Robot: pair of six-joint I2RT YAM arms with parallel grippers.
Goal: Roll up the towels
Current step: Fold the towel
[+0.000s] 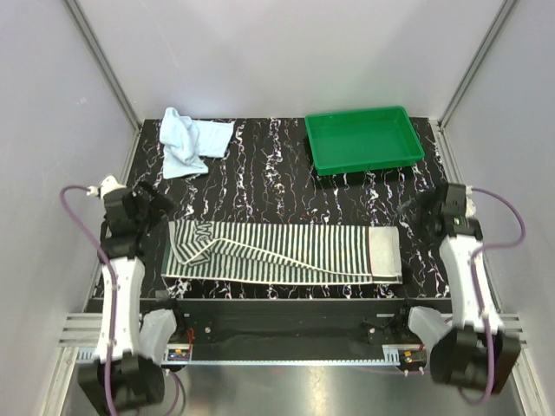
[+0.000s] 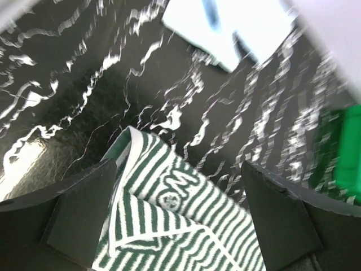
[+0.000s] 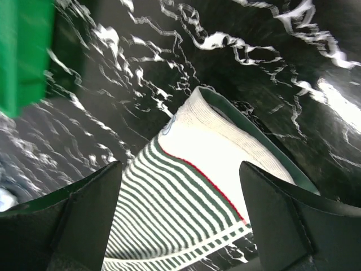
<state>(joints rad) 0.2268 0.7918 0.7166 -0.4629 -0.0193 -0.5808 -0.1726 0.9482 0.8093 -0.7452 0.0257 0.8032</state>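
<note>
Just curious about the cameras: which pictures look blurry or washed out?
Left wrist view: pale blue cloth towel glares white, green plastic tray smeared. Right wrist view: tray blurred, green-and-white striped cloth towel sharp. Top view: evenly lit, tabletop sharp, both arms blurred.

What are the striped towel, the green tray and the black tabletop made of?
Striped towel: soft woven cloth, matte; it folds and creases. Green tray: probably moulded plastic, smooth and slightly glossy. Tabletop: hard and shiny, black with white marble-like veins; stone or printed laminate, I cannot tell.
</note>
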